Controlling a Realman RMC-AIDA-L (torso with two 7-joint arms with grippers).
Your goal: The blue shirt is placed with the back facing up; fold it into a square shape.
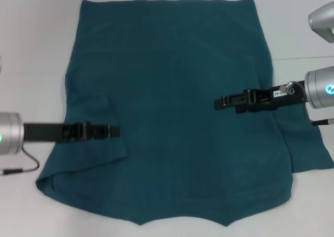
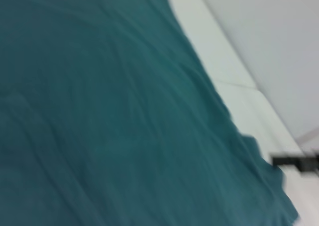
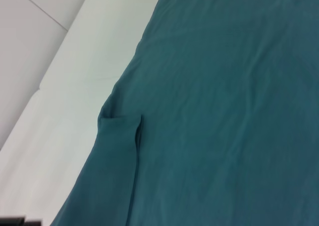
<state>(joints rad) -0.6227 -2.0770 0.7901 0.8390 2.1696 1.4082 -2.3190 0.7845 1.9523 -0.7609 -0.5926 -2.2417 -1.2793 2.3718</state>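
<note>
The blue shirt (image 1: 172, 91) lies spread flat on the white table, plain side up, hem at the far end and collar toward me. Its left sleeve (image 1: 102, 143) is folded inward over the body, while the right sleeve (image 1: 308, 148) sticks out to the side. My left gripper (image 1: 114, 131) reaches in over the folded left sleeve, low above the cloth. Over the shirt's right half, my right gripper (image 1: 219, 102) points inward. Teal cloth (image 2: 99, 111) fills the left wrist view, and the right wrist view shows the shirt (image 3: 224, 111) with the folded sleeve (image 3: 117, 136).
White table (image 1: 31, 49) surrounds the shirt on all sides, with a seam line at the far right (image 1: 297, 58). A thin cable (image 1: 21, 169) trails from my left arm near the table's left side. The right arm's black gripper (image 2: 294, 162) shows far off in the left wrist view.
</note>
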